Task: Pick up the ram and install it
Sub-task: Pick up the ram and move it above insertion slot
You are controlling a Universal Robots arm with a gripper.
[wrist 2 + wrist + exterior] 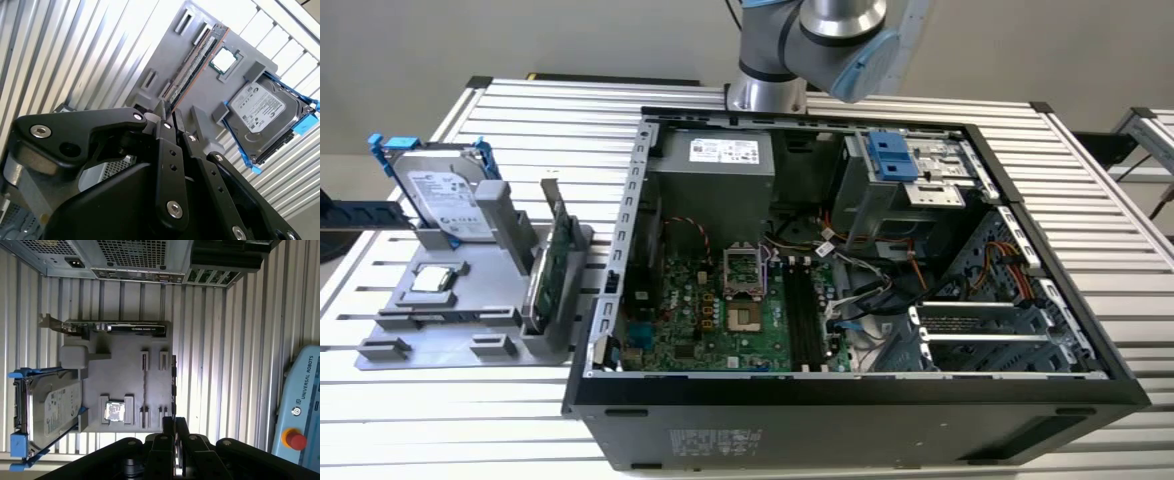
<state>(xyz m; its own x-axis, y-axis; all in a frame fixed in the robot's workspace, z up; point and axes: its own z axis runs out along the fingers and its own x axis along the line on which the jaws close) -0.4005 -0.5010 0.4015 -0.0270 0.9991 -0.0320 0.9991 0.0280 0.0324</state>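
The claw, pressed together and holding the ram, hangs above the edge of the grey holder on the bench. Beyond it another ram stick stands on edge in slots, probably so its upper edge is free to pinch.

Black gripper in foreground, fingers drawn close together, ram btw them. Just past the tips: ram held above grey holder, row of dark chips along it. Next to it, square processor chip lying flat. Further over, hard drive w/ blue rails, tilted. Ribbed metal table underneath.
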